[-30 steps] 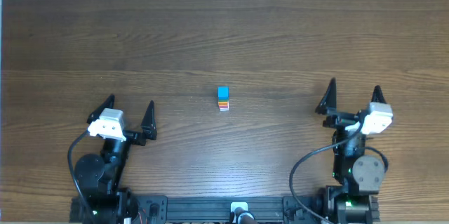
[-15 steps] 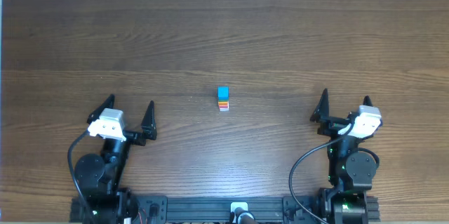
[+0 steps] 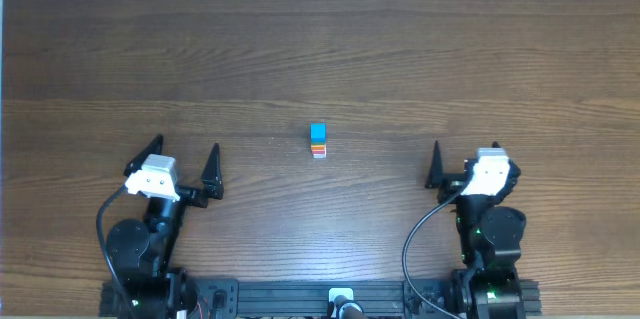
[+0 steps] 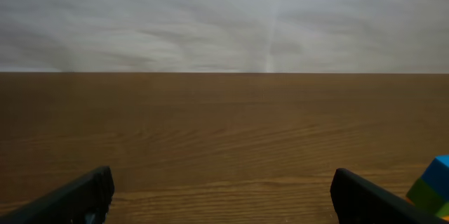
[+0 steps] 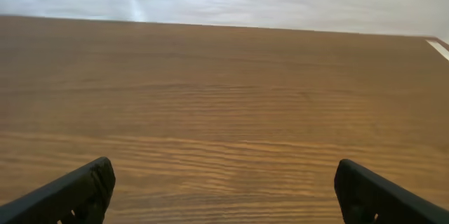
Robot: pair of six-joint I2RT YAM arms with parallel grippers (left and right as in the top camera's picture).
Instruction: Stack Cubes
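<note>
Brown wood table [image 3: 320, 39] runs out in front of me, with a pale wall far behind it. My left hand [image 3: 186, 147] is wide open and holds nothing. My right hand [image 3: 465, 151] is wide open too, with nothing in it. Both hang in the air, close to my own side of the table.

The stack of cubes [image 3: 318, 142] stands between my two hands, a bit farther out than my fingertips. From my left hand it is ahead and off to the right. From my right hand it is ahead and off to the left. It is well apart from both, and I cannot say which hand is nearer. The stack stands straight up, so its long way goes up and down. The blue cube [image 3: 318, 133] is on top.

I think the stacking looks done. If I had to touch it, a hand would need to swing in toward the middle and come down from above, so I don't knock the stack over.
</note>
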